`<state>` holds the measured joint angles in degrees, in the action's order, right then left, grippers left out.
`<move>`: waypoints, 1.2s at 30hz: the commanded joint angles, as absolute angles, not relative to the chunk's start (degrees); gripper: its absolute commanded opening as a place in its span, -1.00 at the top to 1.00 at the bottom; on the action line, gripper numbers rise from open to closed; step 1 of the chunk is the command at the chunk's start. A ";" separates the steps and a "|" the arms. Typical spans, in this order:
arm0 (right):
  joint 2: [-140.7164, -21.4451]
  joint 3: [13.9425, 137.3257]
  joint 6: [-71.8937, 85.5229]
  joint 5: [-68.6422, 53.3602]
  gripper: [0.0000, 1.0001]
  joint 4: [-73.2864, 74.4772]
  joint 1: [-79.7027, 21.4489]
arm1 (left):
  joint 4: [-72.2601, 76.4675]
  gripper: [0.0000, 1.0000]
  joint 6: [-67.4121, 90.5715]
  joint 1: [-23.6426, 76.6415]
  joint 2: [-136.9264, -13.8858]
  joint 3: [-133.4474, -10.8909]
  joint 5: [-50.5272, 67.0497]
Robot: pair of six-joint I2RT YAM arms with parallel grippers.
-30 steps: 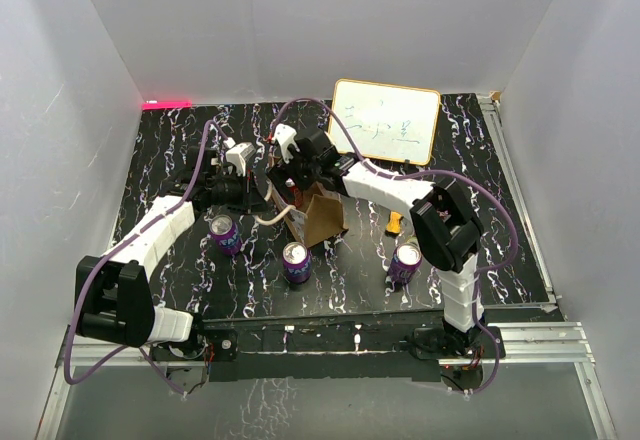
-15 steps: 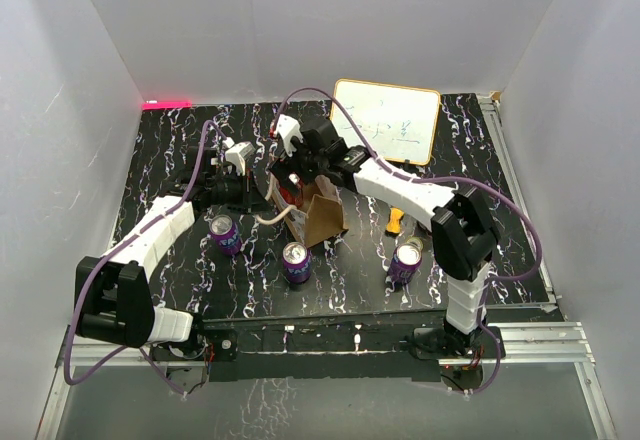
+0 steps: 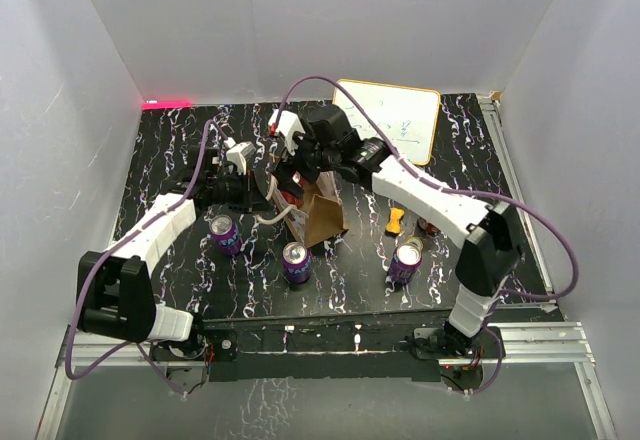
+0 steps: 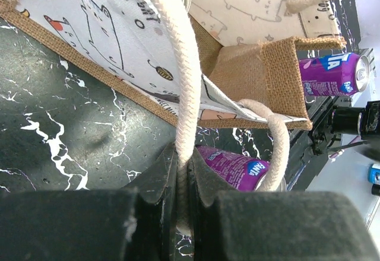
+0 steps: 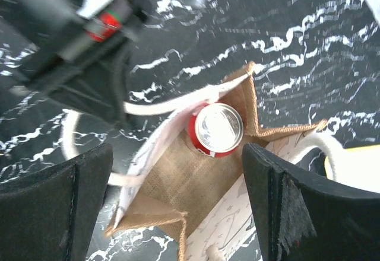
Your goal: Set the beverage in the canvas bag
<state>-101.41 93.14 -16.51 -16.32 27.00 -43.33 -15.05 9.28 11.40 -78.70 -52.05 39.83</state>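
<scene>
The canvas bag stands open at the table's middle, tan with a whitish patterned side. A red beverage can stands upright inside it, in a corner of the bag. My right gripper is open and empty, hovering over the bag's mouth. My left gripper is shut on a cream rope handle at the bag's left side, holding it out.
Three purple cans stand on the black marbled table: left, front middle and right. Two of them show in the left wrist view. An orange object lies right of the bag. A whiteboard leans at the back.
My right arm's elbow has swung out to the right and the wrist has lifted a little over the bag. The left arm and the bag have stayed put.
</scene>
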 commanded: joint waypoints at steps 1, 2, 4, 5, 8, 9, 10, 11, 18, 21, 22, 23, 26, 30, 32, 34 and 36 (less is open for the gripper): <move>-95.37 94.84 -19.92 -24.10 -0.86 27.93 -44.03 | -16.37 1.00 8.22 11.15 -79.84 -54.59 40.63; -95.20 95.10 -20.40 -25.93 -0.86 28.88 -44.10 | -16.61 1.00 8.18 11.08 -80.11 -54.92 40.62; -94.68 95.15 -20.72 -29.38 -0.86 30.12 -44.10 | -17.14 1.00 8.01 11.16 -80.51 -55.63 40.67; -94.51 94.96 -20.78 -30.98 -0.86 30.34 -44.11 | -17.36 1.00 7.96 11.16 -80.71 -56.04 40.71; -94.38 94.79 -21.20 -35.01 -0.86 31.20 -44.14 | -17.78 1.00 7.82 11.14 -80.99 -56.77 40.74; -94.32 95.00 -21.33 -36.01 -0.86 31.71 -44.20 | -17.83 1.00 7.82 11.16 -81.01 -56.84 40.78; -94.04 95.13 -21.31 -36.48 -0.86 31.77 -44.14 | -17.92 1.00 7.76 11.16 -80.95 -56.86 40.75; -93.67 95.18 -21.23 -36.31 -0.85 31.69 -44.12 | -17.88 1.00 7.74 11.12 -80.84 -56.86 40.85; -85.28 88.87 -25.86 -23.54 -0.86 30.72 -44.03 | -17.37 1.00 7.13 11.16 -79.11 -56.28 40.12; -80.31 82.90 -27.98 -18.37 -0.87 28.53 -41.71 | -17.10 1.00 7.05 11.08 -78.67 -56.03 39.78; -78.86 81.03 -27.83 -18.11 -0.88 27.81 -39.63 | -16.99 1.00 6.97 11.11 -78.62 -55.95 39.66; -77.28 79.50 -27.20 -18.29 -0.88 27.03 -37.16 | -16.94 1.00 6.97 11.16 -78.66 -55.90 39.53; -72.46 74.05 -23.08 -19.66 -0.89 24.20 -28.05 | -17.01 1.00 6.78 11.14 -78.61 -55.89 39.41; -66.01 65.11 -20.83 -11.00 -0.93 21.20 -19.38 | -17.18 1.00 6.73 11.14 -78.66 -56.23 39.99; -64.48 61.11 -19.28 -4.53 -0.97 19.89 -15.44 | -17.23 1.00 6.92 11.16 -78.66 -56.34 40.52; -64.10 59.32 -16.39 -1.61 -1.00 20.22 -10.42 | -17.07 1.00 6.81 11.14 -78.66 -56.34 41.04; -64.31 58.42 -13.94 -2.78 -1.00 21.47 -5.49 | -16.92 1.00 6.82 11.16 -78.66 -56.21 41.10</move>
